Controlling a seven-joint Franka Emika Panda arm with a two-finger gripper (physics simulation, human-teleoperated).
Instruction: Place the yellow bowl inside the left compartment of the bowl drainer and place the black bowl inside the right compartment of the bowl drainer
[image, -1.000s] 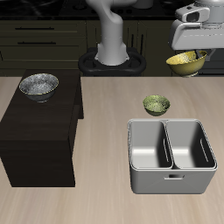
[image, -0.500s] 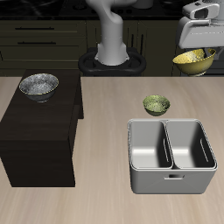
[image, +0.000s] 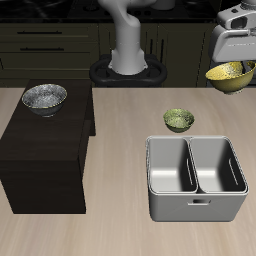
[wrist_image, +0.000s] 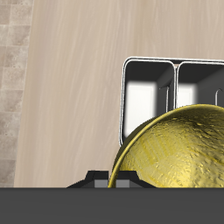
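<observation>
The gripper (image: 236, 62), closed on the rim of the yellow bowl (image: 229, 75), has carried it sideways and slightly lower over the last second. The bowl hangs tilted beneath it, high above the table; the bowl drainer (image: 196, 206) lies below and nearer the front edge. Transport appears underway. The black bowl (image: 44, 97) waits, well apart.

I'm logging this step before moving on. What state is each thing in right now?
Yellow bowl: held in the tool, lifted in the air, tilted.
Tool: shut on the yellow bowl.
Black bowl: upright on the dark cabinet, untouched.
Green bowl: upright on the table, behind the drainer.
Drainer: both wells empty.
</observation>
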